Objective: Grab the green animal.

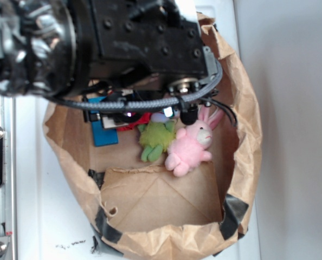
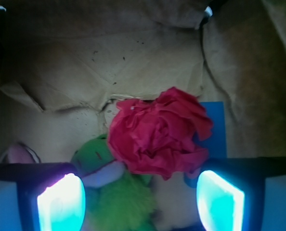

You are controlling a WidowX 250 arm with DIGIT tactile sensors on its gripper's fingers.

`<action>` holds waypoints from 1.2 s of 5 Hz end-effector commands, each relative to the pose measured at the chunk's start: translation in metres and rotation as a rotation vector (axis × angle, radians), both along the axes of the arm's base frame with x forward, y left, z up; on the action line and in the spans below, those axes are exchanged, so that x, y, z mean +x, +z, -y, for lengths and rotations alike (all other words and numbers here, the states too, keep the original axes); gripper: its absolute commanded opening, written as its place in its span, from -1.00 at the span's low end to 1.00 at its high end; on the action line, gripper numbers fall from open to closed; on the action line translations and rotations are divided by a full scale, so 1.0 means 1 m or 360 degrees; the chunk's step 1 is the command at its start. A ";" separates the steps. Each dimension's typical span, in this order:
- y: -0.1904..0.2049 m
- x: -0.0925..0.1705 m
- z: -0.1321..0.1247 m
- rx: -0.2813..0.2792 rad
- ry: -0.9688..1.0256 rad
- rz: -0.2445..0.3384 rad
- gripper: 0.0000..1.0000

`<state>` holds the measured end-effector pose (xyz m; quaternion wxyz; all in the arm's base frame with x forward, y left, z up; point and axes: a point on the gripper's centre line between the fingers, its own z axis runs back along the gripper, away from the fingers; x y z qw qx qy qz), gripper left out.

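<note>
Hovering inside the paper bag (image 1: 242,135), claw (image 2: 140,195) spread wide, nothing held between its glowing pads (image 2: 61,202). Grasp not yet made.

Lay on the bag's floor, the frog (image 1: 155,138), belly up by the look of it, legs pointing toward the bag's open end. Pressed against the bunny (image 1: 191,149) on one side, touching. Partly covered from above, in the wrist view, by the red flower (image 2: 157,134), which sat beside the frog's head and hid only its edge. Showed beside and below the flower as a green head, a patch of green fuzz (image 2: 121,202) and a pale strip, low in the frame and a little off centre toward one pad. Just visible at the far edge, a pink ear (image 2: 20,154) of the bunny. Behind the flower, a blue flat thing (image 1: 104,130), not identified.

Done so far, judging by position alone: approach into the bag, claw brought over the cluster of toys. Left to do: centring over the green body rather than the flower, descending, closing, lifting clear. Likely snag: flower or bunny caught along with the frog, since all three crowded together. Could not tell from either view how high above the frog the pads hung.
</note>
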<state>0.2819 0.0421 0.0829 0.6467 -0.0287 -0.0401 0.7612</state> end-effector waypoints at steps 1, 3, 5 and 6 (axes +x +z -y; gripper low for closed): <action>0.001 0.001 0.013 0.0090 0.0072 0.0198 1.00; -0.015 -0.003 0.017 0.0167 0.0092 0.0166 1.00; -0.020 0.008 0.022 0.0183 0.0148 0.0140 1.00; -0.019 0.013 0.022 0.0175 0.0172 0.0123 1.00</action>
